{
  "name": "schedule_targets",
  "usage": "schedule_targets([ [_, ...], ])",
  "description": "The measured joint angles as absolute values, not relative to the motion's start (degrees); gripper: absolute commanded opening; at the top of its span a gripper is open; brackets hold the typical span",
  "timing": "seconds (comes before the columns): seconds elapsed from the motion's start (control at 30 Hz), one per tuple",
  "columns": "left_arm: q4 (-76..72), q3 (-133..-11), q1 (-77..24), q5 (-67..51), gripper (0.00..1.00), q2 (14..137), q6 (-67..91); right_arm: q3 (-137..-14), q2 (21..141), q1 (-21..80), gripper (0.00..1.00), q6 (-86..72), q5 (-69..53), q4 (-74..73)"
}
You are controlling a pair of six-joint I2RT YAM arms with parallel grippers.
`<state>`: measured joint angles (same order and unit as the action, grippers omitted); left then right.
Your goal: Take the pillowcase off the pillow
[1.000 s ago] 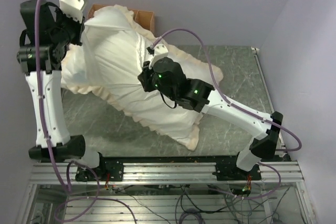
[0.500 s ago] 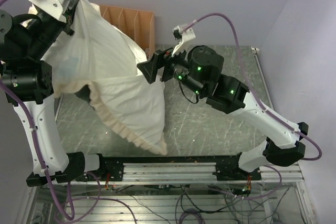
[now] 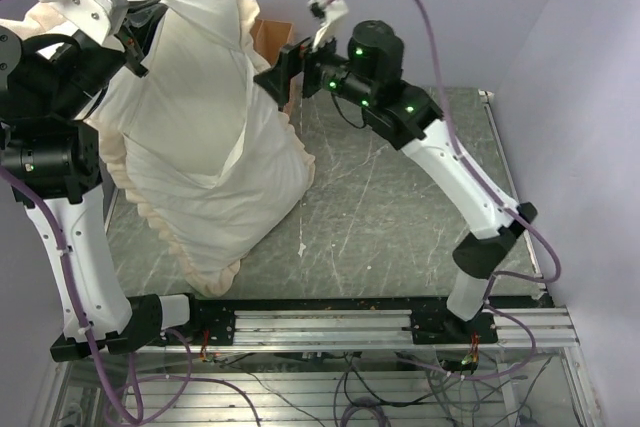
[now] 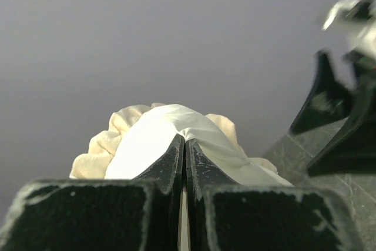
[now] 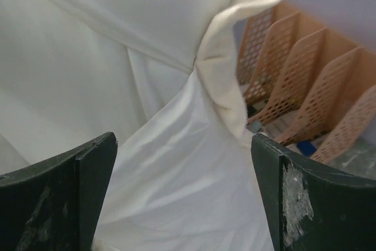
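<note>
The pillowcase (image 3: pixel 190 117), cream with a ruffled frill, hangs from my raised left gripper (image 3: pixel 140 22), and its lower end rests on the table. In the left wrist view that gripper (image 4: pixel 185 140) is shut on a pinch of the pillowcase (image 4: pixel 158 130). Under a diagonal fold bulges a smooth white mass, apparently the pillow (image 3: pixel 265 172), still inside. My right gripper (image 3: pixel 282 72) is open beside the bundle's upper right edge. In its wrist view the right gripper (image 5: pixel 183 139) faces white cloth (image 5: pixel 176 186) and frill (image 5: pixel 226 86), with nothing between its fingers.
A wooden slotted organizer (image 3: pixel 272 42) stands at the back of the table, behind the hanging bundle and close to my right gripper; in the right wrist view the organizer (image 5: pixel 305 80) shows at the right. The table (image 3: pixel 400 207) has a grey marbled top.
My right gripper has opened, let go of the cloth and swung up and back. My left arm has lifted the bundle until it hangs upright.
</note>
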<state>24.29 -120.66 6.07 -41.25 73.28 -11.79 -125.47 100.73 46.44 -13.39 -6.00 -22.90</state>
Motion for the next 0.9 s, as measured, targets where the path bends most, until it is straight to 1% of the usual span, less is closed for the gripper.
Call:
schedule_targets([
  [0.17, 24.8, -120.5, 6.1, -43.7, 0.07, 72.1, -11.2, -125.3, 106.8, 44.7, 1.00, -10.2, -19.9, -22.6],
  [0.27, 25.2, -120.5, 6.1, -44.6, 0.07, 71.4, -11.1, -123.1, 107.9, 44.1, 0.99, -9.5, -27.0, -20.0],
  [0.33, 25.3, -120.4, 6.1, -45.1, 0.07, 71.1, -11.0, -120.3, 107.7, 43.9, 0.96, -9.8, -30.7, -16.4],
  [0.37, 25.3, -120.2, 6.1, -45.3, 0.07, 70.8, -10.9, -118.8, 107.6, 43.8, 0.91, -10.2, -32.6, -14.1],
  [0.4, 25.3, -119.8, 6.1, -45.4, 0.07, 70.6, -10.9, -117.4, 107.6, 43.8, 0.82, -10.7, -34.2, -12.0],
  [0.47, 25.3, -118.8, 6.1, -45.5, 0.07, 70.0, -10.9, -115.3, 107.7, 43.8, 0.55, -12.0, -36.5, -8.8],
  [0.5, 25.3, -118.3, 6.1, -45.5, 0.07, 69.7, -10.9, -114.8, 107.7, 43.8, 0.31, -12.9, -36.9, -7.5],
  [0.53, 25.3, -117.9, 6.1, -45.5, 0.07, 69.5, -10.9, -114.4, 107.8, 43.8, 0.15, -13.6, -37.0, -6.6],
  [0.57, 25.2, -117.5, 6.1, -45.4, 0.07, 69.3, -11.0, -114.2, 107.8, 43.7, 0.00, -13.5, -37.0, -6.0],
  [0.7, 25.1, -116.1, 6.1, -44.8, 0.07, 68.4, -12.0, -110.7, 106.1, 43.7, 0.00, -15.5, -32.0, -2.6],
  [0.9, 24.6, -115.2, 6.1, -38.9, 0.07, 68.2, -15.1, -97.5, 95.2, 45.7, 0.00, -14.0, -17.3, 3.0],
])
